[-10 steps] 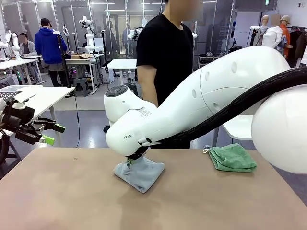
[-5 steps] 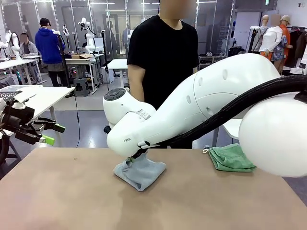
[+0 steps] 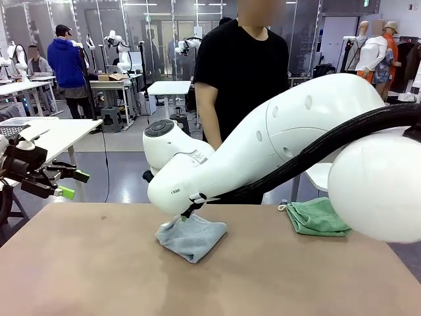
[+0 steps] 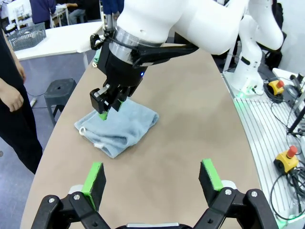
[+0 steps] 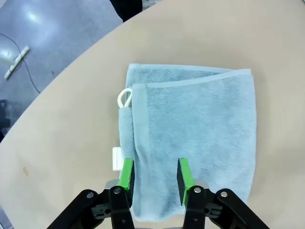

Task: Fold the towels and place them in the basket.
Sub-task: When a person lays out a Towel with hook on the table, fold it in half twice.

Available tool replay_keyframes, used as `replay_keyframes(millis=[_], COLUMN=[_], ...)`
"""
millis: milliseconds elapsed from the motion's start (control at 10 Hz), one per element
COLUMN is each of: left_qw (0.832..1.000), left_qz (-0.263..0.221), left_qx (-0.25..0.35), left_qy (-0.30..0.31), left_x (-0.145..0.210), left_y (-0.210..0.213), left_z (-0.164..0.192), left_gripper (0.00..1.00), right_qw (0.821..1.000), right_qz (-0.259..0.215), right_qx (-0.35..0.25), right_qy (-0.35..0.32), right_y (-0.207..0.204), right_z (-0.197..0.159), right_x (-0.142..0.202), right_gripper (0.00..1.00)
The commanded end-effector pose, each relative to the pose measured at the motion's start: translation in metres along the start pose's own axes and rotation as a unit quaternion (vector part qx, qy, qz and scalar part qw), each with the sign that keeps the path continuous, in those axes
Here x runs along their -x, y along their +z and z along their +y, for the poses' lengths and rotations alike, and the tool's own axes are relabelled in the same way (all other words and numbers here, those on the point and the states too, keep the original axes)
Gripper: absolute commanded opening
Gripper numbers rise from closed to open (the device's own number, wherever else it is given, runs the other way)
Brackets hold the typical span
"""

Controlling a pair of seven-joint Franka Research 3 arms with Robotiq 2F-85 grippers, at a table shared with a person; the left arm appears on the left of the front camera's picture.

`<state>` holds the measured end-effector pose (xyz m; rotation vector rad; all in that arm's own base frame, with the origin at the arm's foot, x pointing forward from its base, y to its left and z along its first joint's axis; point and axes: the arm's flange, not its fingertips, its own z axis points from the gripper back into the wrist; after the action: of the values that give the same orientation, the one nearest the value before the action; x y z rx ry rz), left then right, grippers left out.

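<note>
The blue towel [image 3: 191,237] lies folded on the table [image 3: 99,276], near the middle, and the green towel [image 3: 317,217] lies folded near the far right edge. The right gripper [image 5: 154,177] hangs just above the blue towel with its fingers partly apart, holding nothing. The left gripper [image 4: 153,180] is off to the side, spread wide with nothing in it.

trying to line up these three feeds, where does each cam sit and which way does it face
Front: between the arms, facing the person across the table; right arm spans it.
Left wrist: beyond the table end, looking along it; own open left gripper below.
Right wrist: above, looking down; right gripper parted over the blue-grey towel.
Shared: that towel shows in all three.
</note>
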<state>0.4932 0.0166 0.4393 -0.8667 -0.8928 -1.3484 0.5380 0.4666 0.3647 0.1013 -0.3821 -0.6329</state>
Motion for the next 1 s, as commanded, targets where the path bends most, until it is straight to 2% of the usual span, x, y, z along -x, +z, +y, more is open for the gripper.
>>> replay_keyframes(millis=[0, 200, 500, 900], left_qw=[1.0, 1.0, 1.0, 1.0], left_qz=[0.001, 0.001, 0.001, 0.001], left_qx=[-0.002, -0.002, -0.002, -0.002], left_qy=[-0.001, -0.001, -0.001, -0.001], left_x=[0.0, 0.0, 0.0, 0.0], left_y=[0.001, 0.001, 0.001, 0.001], left_z=[-0.001, -0.001, -0.001, -0.001], left_gripper=[1.0, 1.0, 1.0, 1.0], right_qw=[0.999, 0.995, 0.98, 0.974], right_qz=[0.034, 0.079, 0.157, 0.193], right_qx=[-0.024, -0.048, -0.098, -0.112], right_qy=[0.014, 0.045, 0.078, 0.029], right_y=[0.024, 0.047, 0.037, 0.007], right_z=[-0.042, -0.082, -0.134, -0.168], right_x=[-0.01, -0.031, -0.053, -0.052], right_gripper=[0.68, 0.67, 0.67, 0.67])
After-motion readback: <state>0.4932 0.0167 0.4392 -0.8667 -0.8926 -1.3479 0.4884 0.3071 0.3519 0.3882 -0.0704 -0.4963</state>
